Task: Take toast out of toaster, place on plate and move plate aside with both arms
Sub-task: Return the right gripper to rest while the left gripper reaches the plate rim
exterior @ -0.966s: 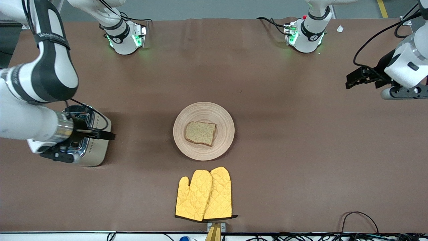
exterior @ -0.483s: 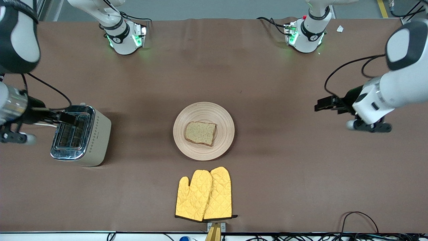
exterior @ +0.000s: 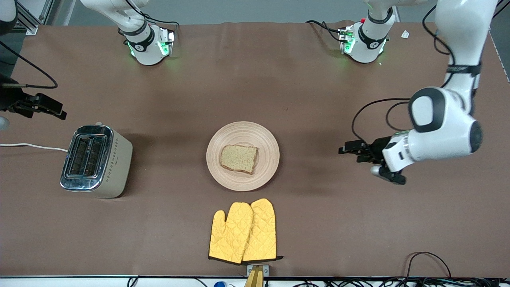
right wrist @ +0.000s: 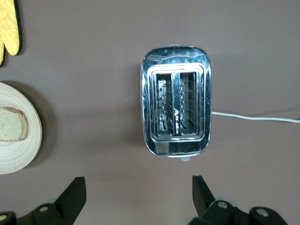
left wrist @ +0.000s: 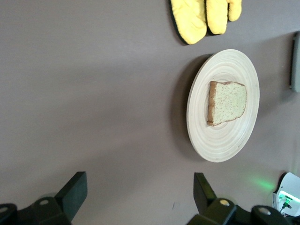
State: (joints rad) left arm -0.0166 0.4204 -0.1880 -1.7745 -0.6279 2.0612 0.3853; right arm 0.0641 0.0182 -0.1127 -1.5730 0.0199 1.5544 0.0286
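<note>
With the toast (exterior: 239, 158) already lying flat on the plate (exterior: 267, 135) at the middle of the counter (exterior: 318, 79), the step in hand, judged from the front view, is the last one: moving the plate aside with both arms. The toaster (exterior: 95, 160) stands toward the right arm's end of the counter, both slots empty, well apart from the plate. A pair of yellow oven mitts (exterior: 243, 231) lies just nearer the front camera than the plate. The left end effector (exterior: 347, 150) hangs over bare counter between the plate and the left arm's end, pointing at the plate. The right end effector (exterior: 55, 109) is up over the counter near the toaster, at the edge of the view.

From the left wrist view, the left end effector's fingers (left wrist: 75, 192) stand wide apart with nothing between them; the plate (left wrist: 206, 136) with the toast (left wrist: 227, 102) on it lies ahead, and the mitts (left wrist: 201, 16) sit near its rim.

From the right wrist view, the right end effector's fingers (right wrist: 75, 194) are likewise spread wide and empty, above the toaster (right wrist: 176, 101); an edge of the plate (right wrist: 28, 150) shows.

Next, each end effector would probably need to come down to its own side of the plate's rim and close on it, and the two would then have to move together with the plate kept level so the toast stays put.
</note>
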